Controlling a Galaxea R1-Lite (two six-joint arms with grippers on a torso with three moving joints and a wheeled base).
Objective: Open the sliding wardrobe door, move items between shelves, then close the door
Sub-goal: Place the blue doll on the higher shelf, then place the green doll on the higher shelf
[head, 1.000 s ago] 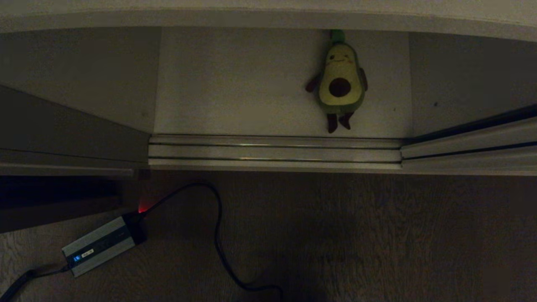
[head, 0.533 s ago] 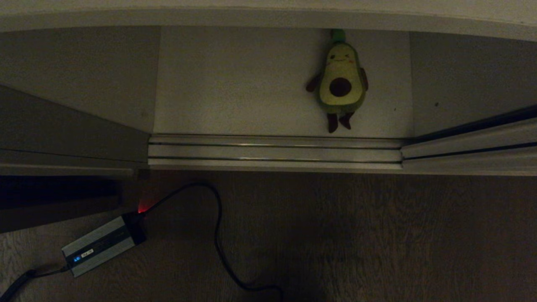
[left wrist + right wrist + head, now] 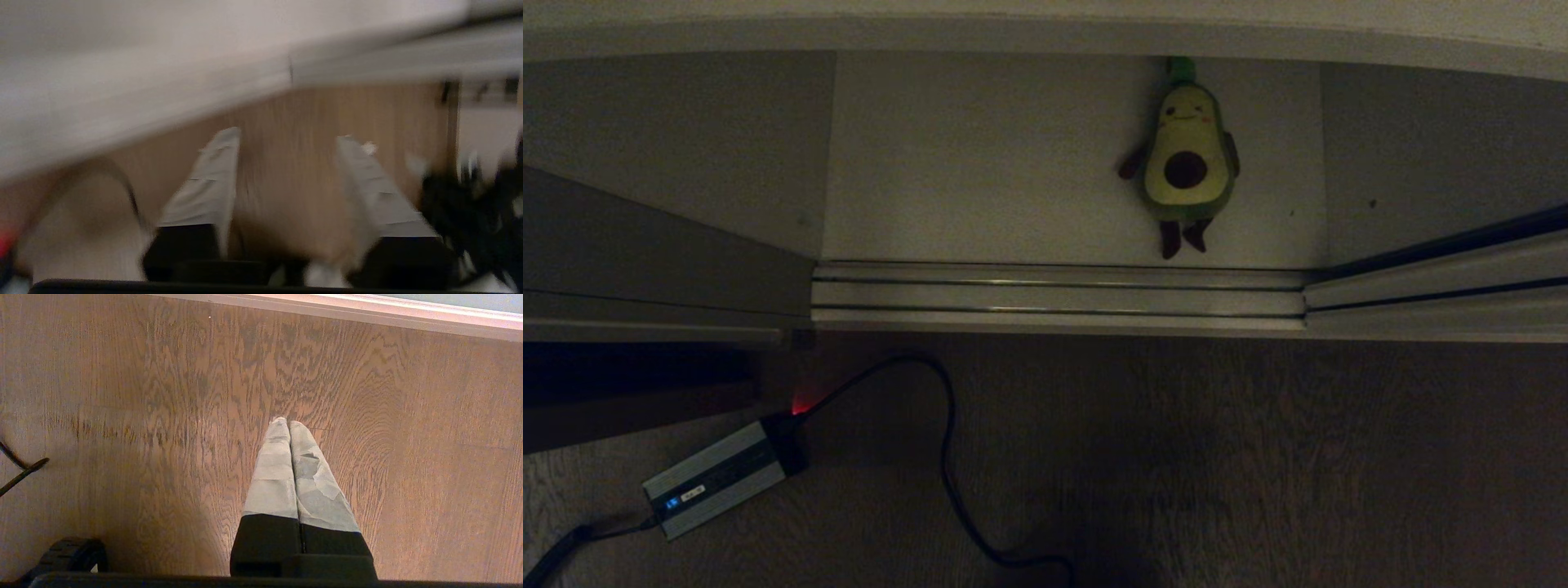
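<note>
A green avocado plush (image 3: 1186, 167) lies on its back on the off-white bottom shelf (image 3: 980, 163), to the right in the open gap of the wardrobe. Pale door panels stand at the left (image 3: 662, 253) and the right (image 3: 1429, 278) of that gap. Neither arm shows in the head view. In the left wrist view my left gripper (image 3: 289, 136) is open above the wooden floor near the wardrobe's pale front edge (image 3: 163, 90), with nothing between its fingers. My right gripper (image 3: 286, 421) hangs shut and empty over bare wooden floor.
The ribbed metal floor track (image 3: 1058, 296) runs along the shelf's front. On the floor at the front left lies a grey box (image 3: 715, 478) with a red light and a looping black cable (image 3: 947, 457). A black wheel (image 3: 73, 551) sits near the right gripper.
</note>
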